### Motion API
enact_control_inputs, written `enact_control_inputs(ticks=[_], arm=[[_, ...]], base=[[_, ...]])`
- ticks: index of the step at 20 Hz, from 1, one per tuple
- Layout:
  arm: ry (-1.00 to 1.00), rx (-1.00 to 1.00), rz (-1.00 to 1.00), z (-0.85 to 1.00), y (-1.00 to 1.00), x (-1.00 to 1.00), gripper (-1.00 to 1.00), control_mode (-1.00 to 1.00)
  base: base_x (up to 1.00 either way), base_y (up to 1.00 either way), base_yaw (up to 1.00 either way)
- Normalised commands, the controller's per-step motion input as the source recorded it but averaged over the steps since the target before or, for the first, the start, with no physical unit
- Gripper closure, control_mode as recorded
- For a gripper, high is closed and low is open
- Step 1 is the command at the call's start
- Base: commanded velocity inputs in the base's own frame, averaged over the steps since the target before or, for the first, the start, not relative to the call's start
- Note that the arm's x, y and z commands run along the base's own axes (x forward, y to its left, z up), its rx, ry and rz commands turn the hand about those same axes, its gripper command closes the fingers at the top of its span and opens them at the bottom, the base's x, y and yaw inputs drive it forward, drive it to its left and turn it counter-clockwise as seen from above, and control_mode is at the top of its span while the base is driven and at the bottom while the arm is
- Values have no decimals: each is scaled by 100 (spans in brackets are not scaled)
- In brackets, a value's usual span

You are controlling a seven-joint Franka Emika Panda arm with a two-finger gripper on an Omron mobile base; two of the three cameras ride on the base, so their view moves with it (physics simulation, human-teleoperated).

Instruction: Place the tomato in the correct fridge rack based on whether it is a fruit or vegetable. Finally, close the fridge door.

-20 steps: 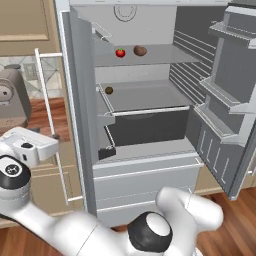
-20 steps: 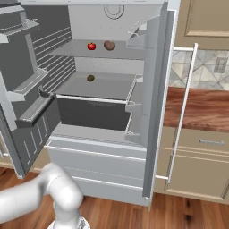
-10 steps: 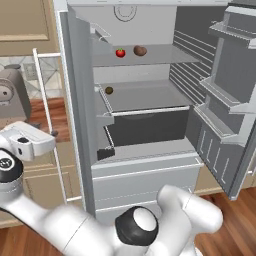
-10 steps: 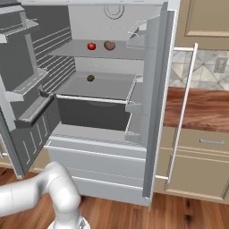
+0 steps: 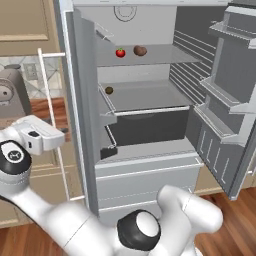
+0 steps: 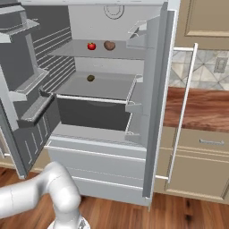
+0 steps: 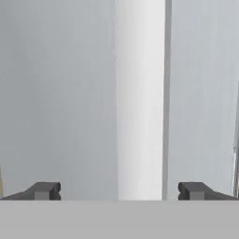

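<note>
The tomato (image 5: 120,52) sits on the top shelf (image 5: 150,59) of the open fridge, in the upper middle of the left base view, just beside a dull brown lump (image 5: 140,50); a smaller dark round item (image 5: 109,90) lies on the shelf below (image 5: 145,100), above the dark drawer (image 5: 145,131). The end effector (image 7: 119,191) is spread wide and holds nothing: in the hand view its two dark tips stand far apart at the bottom of the frame, facing a pale vertical bar close ahead, most likely the long white handle of the left fridge door (image 5: 82,115). In the left base view the hand (image 5: 35,134) hangs at the left middle of the frame, outside that door and well apart from the tomato. The main risk, as I judge it, is that a reach from here swings the arm into the door edge or its long white handle (image 5: 50,115), since the hand is on the wrong side of that panel. The tomato is already on the shelf, so no grasp among the food is coming. Both doors stand open; the right door (image 5: 235,90) with its bins remains to be shut too.
</note>
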Motion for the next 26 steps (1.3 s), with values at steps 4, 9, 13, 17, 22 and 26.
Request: enact_control_inputs(ticks=[4, 9, 13, 17, 22, 26], arm=[[-2, 0, 0, 3, -71, 6, -100, -100], [-1, 0, 0, 5, -67, 15, -100, -100], [0, 1, 0, 11, -68, 25, -100, -100], [-1, 3, 0, 16, -64, 25, -100, -100], [0, 5, 0, 18, -51, 48, -100, -100], [0, 3, 0, 12, -52, 46, -100, -100]], base=[[0, 0, 0], [0, 0, 0], [0, 0, 0], [0, 0, 0], [0, 0, 0], [0, 0, 0]])
